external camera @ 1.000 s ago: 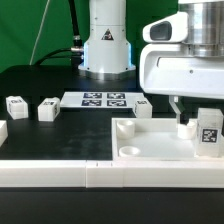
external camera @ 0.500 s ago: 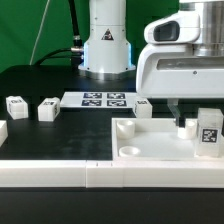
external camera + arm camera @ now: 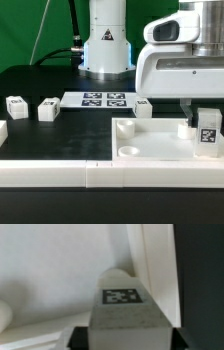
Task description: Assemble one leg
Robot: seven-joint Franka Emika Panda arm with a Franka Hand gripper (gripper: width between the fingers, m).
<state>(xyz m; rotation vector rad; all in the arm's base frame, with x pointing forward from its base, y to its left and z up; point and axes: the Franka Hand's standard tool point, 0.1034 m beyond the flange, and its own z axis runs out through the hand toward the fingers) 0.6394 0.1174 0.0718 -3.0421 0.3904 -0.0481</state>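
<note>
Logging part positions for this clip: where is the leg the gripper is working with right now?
In the exterior view the leg stands at the far right, under the gripper, on the right part of the white tray piece.

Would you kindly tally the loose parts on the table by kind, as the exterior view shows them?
Legs: 5 ( at the fingers, cut by the frame edge)
Square tray-like piece: 1
Marker board: 1
Long white bars: 2
Total: 9

Low frontal exterior; close downward wrist
</note>
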